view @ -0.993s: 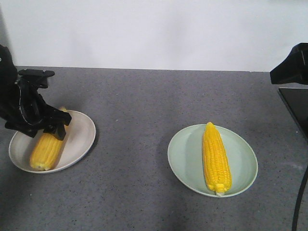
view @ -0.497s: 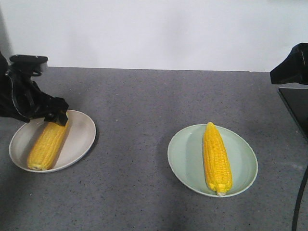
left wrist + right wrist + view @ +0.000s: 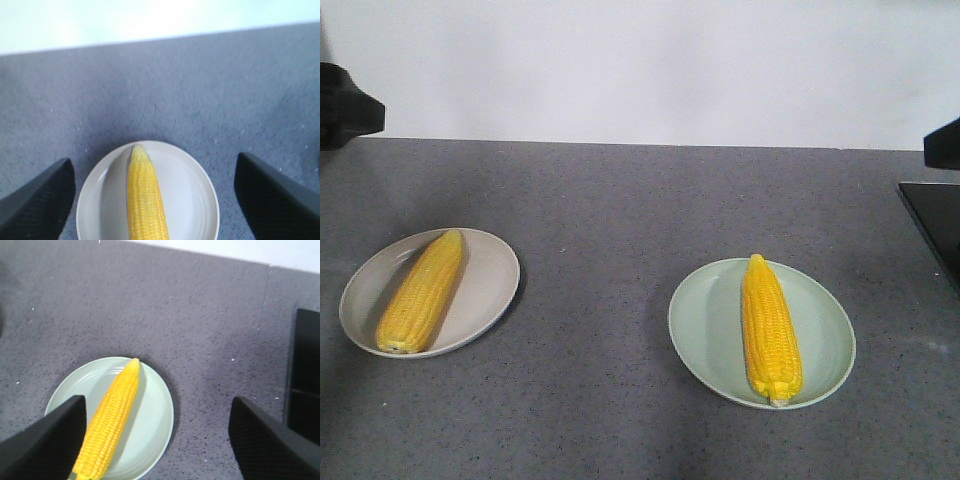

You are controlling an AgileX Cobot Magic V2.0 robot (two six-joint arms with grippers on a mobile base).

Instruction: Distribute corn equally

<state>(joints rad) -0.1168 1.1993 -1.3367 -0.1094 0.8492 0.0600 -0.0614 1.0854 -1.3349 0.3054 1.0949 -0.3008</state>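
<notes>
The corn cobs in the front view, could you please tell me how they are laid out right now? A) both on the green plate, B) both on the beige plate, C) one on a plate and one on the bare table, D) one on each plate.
D: one corn cob lies on the beige plate and the other corn cob lies on the green plate, with neither hand holding anything.

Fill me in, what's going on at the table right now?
Nothing is being held. One corn cob lies on the beige plate, and the other corn cob lies on the pale green plate, so the split looks even. The left gripper is open above the beige plate, and the right gripper is open above the green one. Both arms are up off the grey tabletop.
</notes>
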